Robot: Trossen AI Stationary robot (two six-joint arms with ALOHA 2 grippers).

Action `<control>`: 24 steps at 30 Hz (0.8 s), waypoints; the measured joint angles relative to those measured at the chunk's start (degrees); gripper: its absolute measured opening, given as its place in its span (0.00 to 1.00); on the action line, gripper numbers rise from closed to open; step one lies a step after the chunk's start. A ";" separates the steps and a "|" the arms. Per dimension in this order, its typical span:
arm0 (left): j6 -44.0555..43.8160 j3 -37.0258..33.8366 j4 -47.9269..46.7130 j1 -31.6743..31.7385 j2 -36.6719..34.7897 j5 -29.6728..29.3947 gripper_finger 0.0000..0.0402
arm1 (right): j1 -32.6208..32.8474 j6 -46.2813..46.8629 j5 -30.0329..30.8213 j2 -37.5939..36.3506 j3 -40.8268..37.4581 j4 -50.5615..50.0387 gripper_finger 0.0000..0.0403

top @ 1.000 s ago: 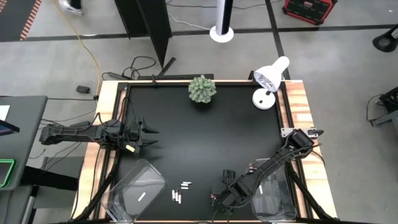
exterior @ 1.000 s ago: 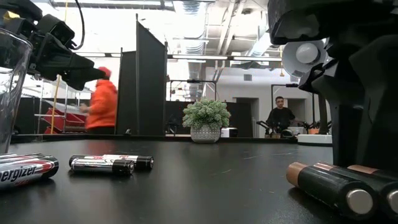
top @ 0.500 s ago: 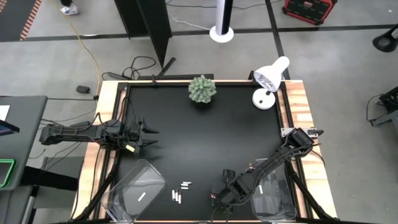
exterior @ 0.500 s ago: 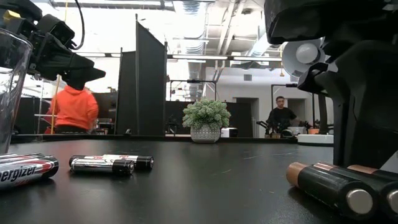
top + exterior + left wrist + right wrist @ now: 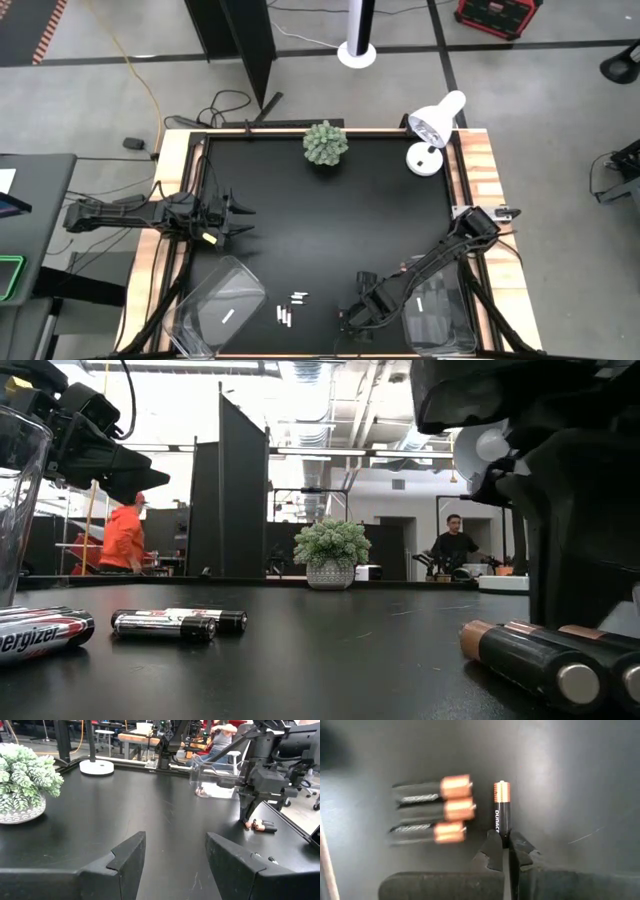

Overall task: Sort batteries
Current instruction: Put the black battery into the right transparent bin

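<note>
In the right wrist view my right gripper is shut on a dark battery with a copper-red end. Three more dark batteries lie side by side on the table beside it. In the high view this gripper is near the table's near edge. White batteries lie on the black tabletop to its left and show close up in the low view. My left gripper waits open over the table's left side, touching nothing. My right gripper pinches the dark battery by its black end between its two fingertips. The battery runs on in line with the fingers, its copper-red end pointing away from them. Whether it is clear of the table I cannot tell.
A clear bin with a white label on it stands at the near left, and another clear bin at the near right beside my right arm. A potted plant and a white lamp stand along the far edge. People move in the room behind.
My right gripper has edged slightly toward the table's left along the near edge. A person in orange has walked across the room in the background. The batteries on the table have stayed where they were.
</note>
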 joint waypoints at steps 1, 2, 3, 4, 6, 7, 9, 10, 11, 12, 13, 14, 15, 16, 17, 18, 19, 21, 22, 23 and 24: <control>0.00 0.00 0.00 0.01 0.00 0.00 0.50 | -0.11 -0.52 0.57 0.10 0.84 -1.15 0.01; -0.01 0.00 0.00 -0.01 0.00 0.00 0.50 | -0.36 -1.05 0.99 0.10 1.59 -2.23 0.01; -0.01 0.00 0.00 0.00 -0.01 0.01 0.50 | -0.59 -1.21 0.99 0.07 2.33 -3.19 0.01; -0.05 0.00 0.00 0.01 0.00 0.01 0.50 | -0.76 -1.35 1.04 -0.01 2.92 -3.72 0.01; -0.08 0.00 0.01 0.01 0.00 0.01 0.50 | -1.26 -1.89 0.97 -0.03 4.15 -5.52 0.01; -0.09 0.00 0.00 -0.01 0.00 -0.01 0.50 | -1.31 -2.31 0.91 -0.03 4.80 -6.33 0.01; -0.14 0.00 0.00 0.01 0.00 -0.01 0.50 | -1.31 -3.48 0.84 -0.05 6.24 -7.69 0.01; -0.14 0.00 0.00 0.01 0.00 -0.01 0.50 | -1.49 -4.16 0.84 -0.11 6.97 -8.31 0.01; -0.18 0.00 0.00 0.01 0.00 0.00 0.50 | -1.57 -4.71 0.86 -0.11 7.89 -9.29 0.01; -0.19 0.00 0.00 0.01 0.00 -0.01 0.50 | -1.63 -5.37 1.21 -0.11 8.80 -10.29 0.01; -0.22 0.00 0.00 0.01 0.00 0.01 0.50 | -1.72 -6.06 1.75 -0.11 9.79 -11.29 0.01; -0.21 0.00 0.00 0.00 0.00 -0.01 0.50 | -1.85 -6.86 2.08 -0.11 10.83 -12.21 0.01; -0.23 0.00 0.02 0.00 0.00 0.01 0.50 | -1.97 -7.62 2.20 -0.12 11.95 -12.92 0.01; -0.23 0.00 0.00 0.01 0.00 -0.01 0.50 | -2.05 -8.47 2.54 -0.14 13.13 -13.44 0.01; -0.23 0.00 0.00 0.00 0.00 -0.01 0.50 | -2.18 -9.33 3.20 -0.16 14.33 -13.93 0.01; -0.23 0.00 0.00 0.01 0.00 -0.01 0.50 | -2.29 -10.41 3.78 -0.16 15.61 -14.34 0.01; -0.23 0.00 0.00 -0.01 0.00 0.00 0.50 | -2.33 -11.54 4.48 -0.18 16.74 -14.78 0.01; -0.23 0.00 0.00 0.01 0.00 0.00 0.50 | -2.33 -13.93 5.34 -0.22 19.10 -15.33 0.01; -0.23 0.00 0.01 0.01 0.00 -0.01 0.50 | -2.32 -15.08 5.85 -0.22 20.25 -15.76 0.01; -0.26 0.00 0.00 0.01 0.00 -0.01 0.50 | -2.31 -16.13 6.64 -0.22 21.46 -16.50 0.01; -0.28 0.00 0.02 0.01 0.00 0.01 0.50 | -2.31 -17.01 7.52 -0.22 22.56 -17.38 0.01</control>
